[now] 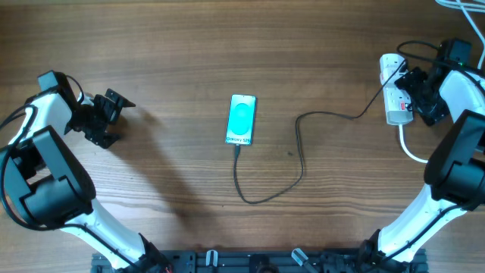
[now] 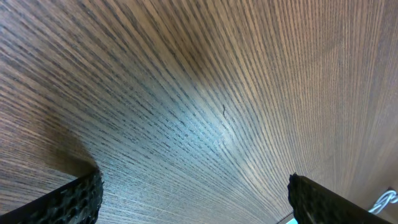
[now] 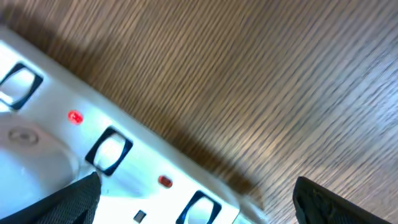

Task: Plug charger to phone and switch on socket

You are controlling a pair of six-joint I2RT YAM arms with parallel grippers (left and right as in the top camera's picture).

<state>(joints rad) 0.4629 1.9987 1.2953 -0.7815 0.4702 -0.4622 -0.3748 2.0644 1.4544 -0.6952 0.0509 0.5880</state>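
Across the overhead view we see one brown wooden table (image 1: 167, 45) with grain running left to right, and it fills the frame, so we see none of the room beyond it. Near its middle the phone (image 1: 242, 119) lies flat, its teal screen up and the white text strip at the near end. The charger (image 1: 300, 152) meets that near end, though we cannot tell how firmly it is seated. From there the cable loops toward us, curves right, climbs, and runs off to the socket (image 1: 393, 95) at the far right. A white cord (image 1: 409, 148) trails from the socket toward us.

Our right gripper (image 1: 413, 89) hangs just over the socket, fingers (image 3: 68, 202) spread wide and holding nothing. In its wrist view a red light (image 3: 74, 117) glows beside a rocker switch (image 3: 109, 150). Our left gripper (image 1: 115, 116) sits well apart at the far left above bare wood, its fingers (image 2: 74, 199) also spread and empty.
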